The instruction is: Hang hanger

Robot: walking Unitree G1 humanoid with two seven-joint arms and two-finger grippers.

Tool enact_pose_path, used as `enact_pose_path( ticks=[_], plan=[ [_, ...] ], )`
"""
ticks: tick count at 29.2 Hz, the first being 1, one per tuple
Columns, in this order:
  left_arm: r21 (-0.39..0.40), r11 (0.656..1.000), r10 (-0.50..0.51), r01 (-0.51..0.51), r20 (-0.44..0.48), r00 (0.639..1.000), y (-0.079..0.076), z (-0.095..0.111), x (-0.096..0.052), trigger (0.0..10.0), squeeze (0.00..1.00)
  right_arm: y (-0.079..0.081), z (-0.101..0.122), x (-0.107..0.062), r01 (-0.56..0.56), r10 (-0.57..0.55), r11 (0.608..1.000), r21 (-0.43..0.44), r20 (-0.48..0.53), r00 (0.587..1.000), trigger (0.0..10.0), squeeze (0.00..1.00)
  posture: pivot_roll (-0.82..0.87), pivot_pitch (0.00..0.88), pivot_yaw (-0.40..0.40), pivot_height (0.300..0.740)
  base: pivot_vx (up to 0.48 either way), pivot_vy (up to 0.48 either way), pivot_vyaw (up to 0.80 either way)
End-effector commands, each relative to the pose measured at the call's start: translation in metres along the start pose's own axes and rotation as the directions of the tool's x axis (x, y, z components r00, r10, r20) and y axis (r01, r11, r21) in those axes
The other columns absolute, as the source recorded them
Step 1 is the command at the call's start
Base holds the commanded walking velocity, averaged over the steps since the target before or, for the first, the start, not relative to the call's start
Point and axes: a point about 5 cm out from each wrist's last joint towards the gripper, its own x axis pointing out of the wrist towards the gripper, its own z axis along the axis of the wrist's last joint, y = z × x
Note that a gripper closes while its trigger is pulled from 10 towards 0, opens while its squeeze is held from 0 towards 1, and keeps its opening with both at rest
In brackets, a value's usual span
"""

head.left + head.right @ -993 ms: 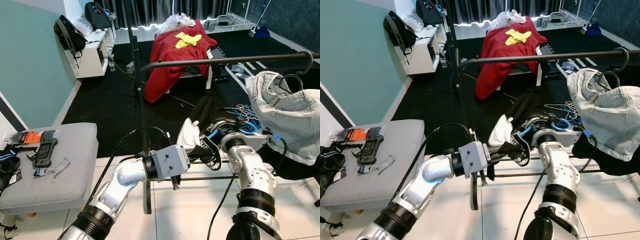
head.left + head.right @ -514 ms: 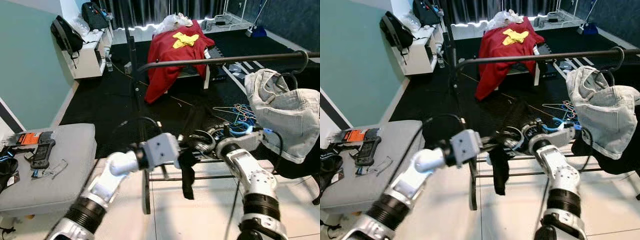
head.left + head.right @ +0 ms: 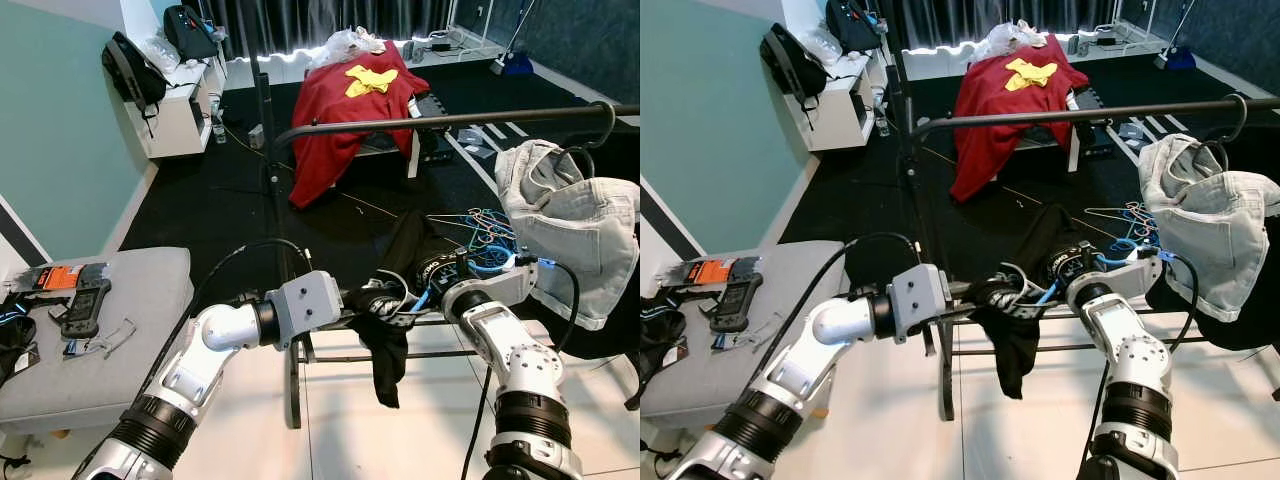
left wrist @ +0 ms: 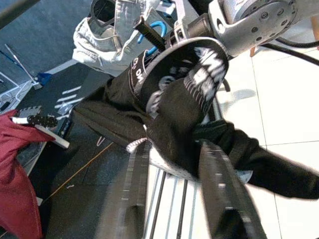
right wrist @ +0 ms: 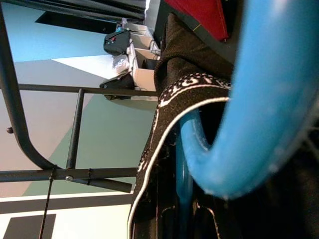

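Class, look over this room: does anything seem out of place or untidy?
Yes. A tangle of wire hangers lies on the dark carpet behind the rail, and a red cloth is draped over furniture, not hung.

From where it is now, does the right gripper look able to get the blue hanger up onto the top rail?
Probably yes. The right gripper holds the blue hanger low by the rack's lower bars, with open space up to the top rail. The denim garment hangs further right.
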Motion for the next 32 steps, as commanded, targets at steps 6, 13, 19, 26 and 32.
enact_pose_path(
  ticks=[6, 13, 19, 26, 32],
  plan=[
    [-0.171, 0.984, 0.062, -0.043, 0.107, 0.992, 0.003, 0.015, 0.001, 10.0, 0.0, -0.002, -0.006, 0.001, 0.014, -0.014, 0.999, -0.03, -0.009, 1.0, 10.0, 0.0, -0.15, 0.032, 0.054, 0.74, 0.0, 0.0, 0.0],
    [-0.338, 0.905, 0.332, -0.258, 0.183, 0.925, 0.04, 0.031, -0.002, 10.0, 0.0, -0.014, -0.001, -0.001, 0.058, -0.06, 0.984, -0.166, -0.008, 0.998, 10.0, 0.0, -0.15, 0.028, 0.052, 0.74, 0.0, 0.0, 0.0],
    [-0.324, 0.858, 0.371, -0.397, -0.143, 0.918, 0.041, -0.012, -0.011, 10.0, 0.0, -0.035, -0.013, -0.011, 0.019, -0.153, 0.793, -0.608, -0.17, 0.973, 10.0, 0.0, -0.14, 0.03, 0.057, 0.74, 0.0, 0.0, 0.0],
    [-0.372, 0.838, 0.232, -0.399, -0.418, 0.878, -0.001, -0.053, -0.017, 10.0, 0.0, -0.055, -0.015, -0.023, -0.077, -0.311, 0.475, -0.877, -0.249, 0.917, 10.0, 0.0, -0.14, 0.036, 0.066, 0.74, 0.0, 0.0, 0.0],
    [-0.508, 0.648, 0.344, -0.568, -0.47, 0.813, -0.009, -0.067, -0.023, 10.0, 0.0, -0.04, -0.004, -0.021, -0.121, -0.19, 0.281, -0.952, -0.178, 0.965, 10.0, 0.0, -0.15, 0.041, 0.068, 0.74, 0.0, 0.0, 0.0]
  ],
)
